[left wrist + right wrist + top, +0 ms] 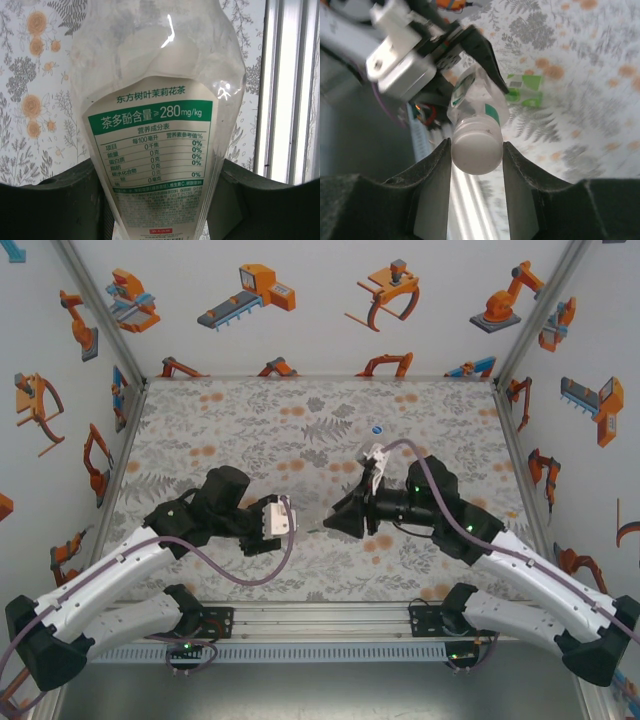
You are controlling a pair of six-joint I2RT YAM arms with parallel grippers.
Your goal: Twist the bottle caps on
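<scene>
Bottle caps were the job, and one white cap (476, 150) sat at the mouth of the labelled bottle (155, 150), which was held off the tabletop (250, 420) between the two arms, lying roughly level. How far that cap was threaded on could not be told; it looked seated on the neck, so I judged the twisting was just starting or under way, not finished. A small round piece (376, 428) lay loose toward the far side of the tabletop, possibly another cap waiting its turn, which suggested more of the task was left than done.

In its wrist view the left tool (160, 170) was clamped on the body of the labelled bottle, a finger on each side over the printed panel, steadying it. The right tool (476, 146) was narrowed onto the white cap, both fingers appearing to touch its rim on opposite sides, placed to turn it.
</scene>
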